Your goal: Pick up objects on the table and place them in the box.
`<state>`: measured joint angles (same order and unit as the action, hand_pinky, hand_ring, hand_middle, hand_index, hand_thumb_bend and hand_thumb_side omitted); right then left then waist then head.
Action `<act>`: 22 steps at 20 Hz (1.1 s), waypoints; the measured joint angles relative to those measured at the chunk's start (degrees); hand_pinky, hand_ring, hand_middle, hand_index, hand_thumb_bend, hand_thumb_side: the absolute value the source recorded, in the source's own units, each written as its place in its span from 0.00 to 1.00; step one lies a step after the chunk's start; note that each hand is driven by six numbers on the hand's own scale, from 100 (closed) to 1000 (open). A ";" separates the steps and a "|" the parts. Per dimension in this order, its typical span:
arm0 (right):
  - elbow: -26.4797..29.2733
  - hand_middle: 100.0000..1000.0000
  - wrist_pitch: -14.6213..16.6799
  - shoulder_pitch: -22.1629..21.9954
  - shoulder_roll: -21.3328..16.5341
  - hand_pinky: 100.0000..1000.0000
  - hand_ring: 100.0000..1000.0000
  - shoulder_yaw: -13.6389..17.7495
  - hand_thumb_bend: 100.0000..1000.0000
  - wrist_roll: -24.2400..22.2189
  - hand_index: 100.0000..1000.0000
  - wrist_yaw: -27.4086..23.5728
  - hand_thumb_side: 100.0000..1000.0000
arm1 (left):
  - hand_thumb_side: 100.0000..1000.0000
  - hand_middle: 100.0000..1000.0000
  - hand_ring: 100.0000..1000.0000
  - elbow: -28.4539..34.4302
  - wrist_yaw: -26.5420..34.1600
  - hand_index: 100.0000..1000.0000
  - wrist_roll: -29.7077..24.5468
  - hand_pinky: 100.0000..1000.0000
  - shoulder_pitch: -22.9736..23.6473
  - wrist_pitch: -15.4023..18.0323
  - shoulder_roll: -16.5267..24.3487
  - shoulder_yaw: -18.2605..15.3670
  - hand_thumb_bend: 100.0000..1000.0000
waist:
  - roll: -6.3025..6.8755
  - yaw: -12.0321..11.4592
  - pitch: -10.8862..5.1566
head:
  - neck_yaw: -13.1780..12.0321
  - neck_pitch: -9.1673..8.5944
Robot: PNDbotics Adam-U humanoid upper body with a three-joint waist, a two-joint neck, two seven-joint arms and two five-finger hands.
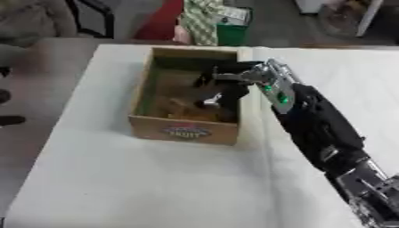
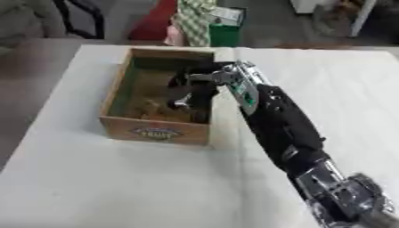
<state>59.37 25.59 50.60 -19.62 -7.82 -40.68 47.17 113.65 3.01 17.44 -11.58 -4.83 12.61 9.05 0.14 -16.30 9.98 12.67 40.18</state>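
A white worktop (image 1: 117, 187) fills most of the view, running from the near edge up to the 12 o'clock side. A shallow wooden box (image 1: 184, 129) stands on it left of centre, its long axis running from 6 toward 12 o'clock and its near wall bearing an oval printed label (image 1: 185, 132). The inner face of its left wall looks green, and the floor of the box is brown. Some brownish shapes (image 1: 177, 107) lie inside near the 6 o'clock end; what they are cannot be made out. The right hand (image 1: 226, 87) is inside the box opening, over its right half, at about 3 o'clock from the box centre. Its dark fingers (image 2: 181, 95) reach leftward into the box with a small pale glint among them; whether they are spread, curled, or closed on an object cannot be told, because they are blurred against the dark interior. The silver wrist (image 1: 265, 75), with a green patch just below it, sits above the right wall of the box. From there the black right forearm (image 1: 319, 124) extends toward 5 o'clock, crossing the worktop to a silver joint (image 1: 374, 187) at the lower right corner. Beyond the far edge of the worktop, at 12 o'clock, a green container (image 1: 232, 31) stands on the floor.
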 measured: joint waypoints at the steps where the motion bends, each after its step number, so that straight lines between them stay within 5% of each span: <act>1: 1.05 0.88 0.16 -0.25 -0.53 0.82 0.91 0.01 0.25 0.16 0.95 -0.51 0.80 | 0.73 0.57 0.76 0.00 -0.02 0.59 0.00 0.52 0.01 0.00 0.00 -0.01 0.00 | -0.03 0.15 0.00 | -0.12 0.00; 10: 11.83 0.88 2.33 -3.98 -6.09 0.80 0.90 1.74 0.17 6.76 0.95 -7.80 0.54 | 0.73 0.57 0.76 0.00 -0.25 0.59 0.11 0.53 0.09 0.07 0.02 -0.09 0.00 | -0.32 1.53 0.00 | -1.27 -0.04; 22: 24.64 0.78 -2.56 -15.12 -14.56 0.73 0.80 7.58 0.03 17.76 0.90 -21.19 0.36 | 0.74 0.57 0.76 0.00 -0.56 0.59 0.59 0.53 0.43 0.26 0.09 -0.58 0.00 | -0.71 3.58 0.08 | -2.99 -0.49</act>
<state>84.01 23.03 35.48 -34.18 -0.23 -22.92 25.98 113.65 2.45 18.03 -11.15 -4.57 12.69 8.46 -0.58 -12.71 10.06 9.68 39.69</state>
